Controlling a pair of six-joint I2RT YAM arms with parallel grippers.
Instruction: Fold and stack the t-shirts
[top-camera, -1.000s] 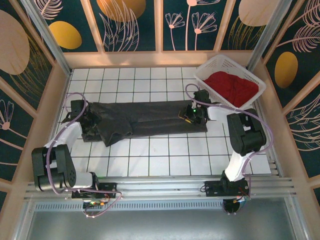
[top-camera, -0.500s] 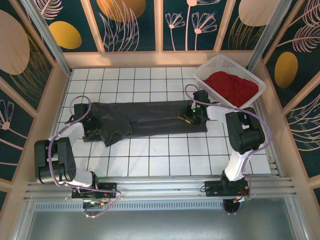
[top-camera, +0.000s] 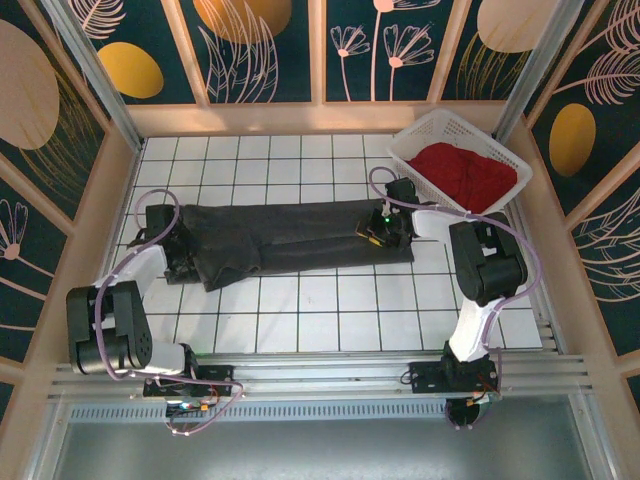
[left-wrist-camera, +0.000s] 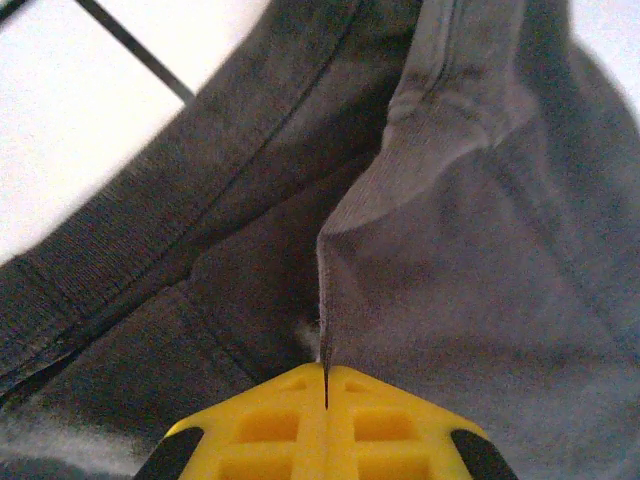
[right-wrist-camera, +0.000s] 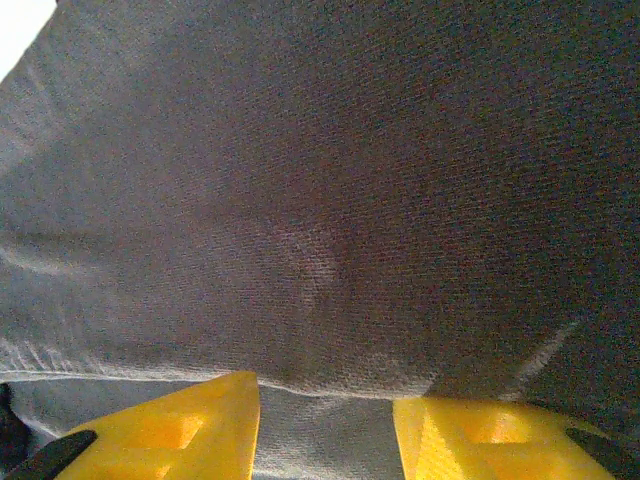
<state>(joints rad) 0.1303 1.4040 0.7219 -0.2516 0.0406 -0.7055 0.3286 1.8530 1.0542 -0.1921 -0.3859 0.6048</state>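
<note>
Charcoal-grey pair of trousers lies stretched left to right across the tiled table. Left gripper pinches its left end, jaws pressed together. Right gripper rests on its right end, jaws apart; grip unclear. Red t-shirt lies in the far-right basket.

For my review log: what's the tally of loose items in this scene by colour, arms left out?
grey trousers: 1
red shirt: 1
white basket: 1
Total: 3
</note>
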